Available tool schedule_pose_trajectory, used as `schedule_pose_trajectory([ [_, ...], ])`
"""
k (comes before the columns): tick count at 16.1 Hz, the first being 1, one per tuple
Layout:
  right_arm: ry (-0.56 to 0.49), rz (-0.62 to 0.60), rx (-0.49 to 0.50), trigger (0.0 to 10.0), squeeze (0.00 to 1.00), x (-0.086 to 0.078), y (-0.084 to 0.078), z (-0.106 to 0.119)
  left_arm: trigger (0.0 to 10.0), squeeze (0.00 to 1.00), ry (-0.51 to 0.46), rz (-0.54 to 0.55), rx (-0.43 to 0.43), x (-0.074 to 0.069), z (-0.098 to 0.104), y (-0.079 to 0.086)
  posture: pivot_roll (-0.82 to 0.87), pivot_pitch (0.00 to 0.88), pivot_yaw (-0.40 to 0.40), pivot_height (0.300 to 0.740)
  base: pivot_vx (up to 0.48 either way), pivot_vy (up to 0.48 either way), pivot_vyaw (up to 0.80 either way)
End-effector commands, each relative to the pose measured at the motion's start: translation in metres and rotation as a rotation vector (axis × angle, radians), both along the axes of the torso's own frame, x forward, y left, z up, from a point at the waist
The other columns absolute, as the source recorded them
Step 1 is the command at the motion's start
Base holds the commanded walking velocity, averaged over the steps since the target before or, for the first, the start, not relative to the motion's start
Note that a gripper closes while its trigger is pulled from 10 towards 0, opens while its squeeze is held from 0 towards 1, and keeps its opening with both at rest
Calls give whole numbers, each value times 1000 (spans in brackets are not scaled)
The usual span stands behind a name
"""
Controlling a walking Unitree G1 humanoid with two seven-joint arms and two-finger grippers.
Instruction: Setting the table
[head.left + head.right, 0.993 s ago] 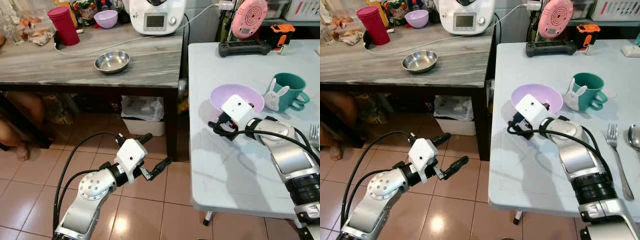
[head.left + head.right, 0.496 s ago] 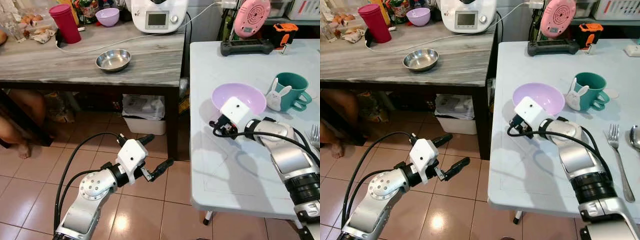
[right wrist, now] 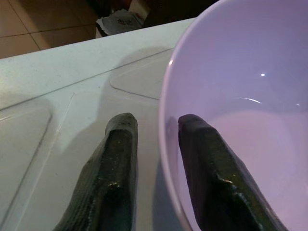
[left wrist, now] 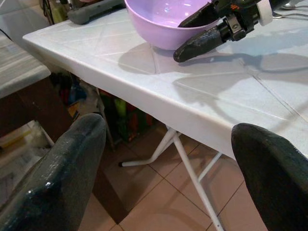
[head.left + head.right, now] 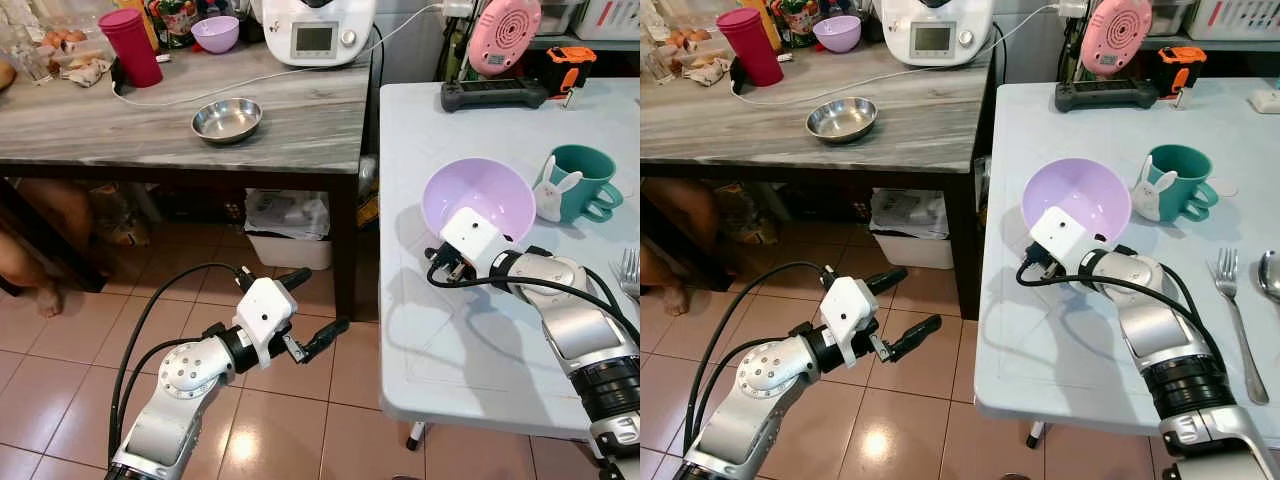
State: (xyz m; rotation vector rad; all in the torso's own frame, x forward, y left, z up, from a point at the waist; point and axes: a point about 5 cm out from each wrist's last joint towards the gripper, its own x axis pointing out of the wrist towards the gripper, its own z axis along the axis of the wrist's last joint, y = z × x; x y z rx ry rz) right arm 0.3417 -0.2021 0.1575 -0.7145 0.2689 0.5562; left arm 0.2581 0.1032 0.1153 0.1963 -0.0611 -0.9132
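— What's under my left claw?
— Glossy brown floor tiles (image 5: 60, 400), catching a glare of light.
— And ahead of it?
— A dark wooden table with a grey streaked top (image 5: 290, 120). A white folding table (image 5: 1060, 370) stands beneath my right claw.

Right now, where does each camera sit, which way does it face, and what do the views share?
Left eye: head, looking down; white table, both arms, right tool open around the purple bowl's rim.
Right eye: same scene, slightly offset; left tool open above tiles.
Left wrist: low beside the table, looking across its edge between its fingers.
Right wrist: at the bowl, one finger either side of its rim.
Shared: bowl and table.
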Motion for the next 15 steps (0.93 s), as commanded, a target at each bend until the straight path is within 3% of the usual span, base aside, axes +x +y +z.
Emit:
schedule_pose_trajectory([
  [1,-16,24,-21,0,0,-1,2,2,10000,0,-9,-11,9,0,2,2,-246,91,114,740,0,0,0],
  [5,-76,31,-52,0,0,-1,2,12,10000,0,-15,-9,-15,2,5,1,-243,73,110,740,0,0,0],
  [9,-94,24,-48,0,0,-4,1,11,10000,0,-7,8,-78,5,10,0,-249,67,107,740,0,0,0],
  [10,-92,26,-47,0,0,-6,1,9,10000,0,27,28,-136,7,13,-1,-250,66,107,740,0,0,0],
  [15,-126,2,-33,0,0,-11,1,9,10000,0,37,49,-178,13,18,-1,-258,63,110,740,0,0,0],
])
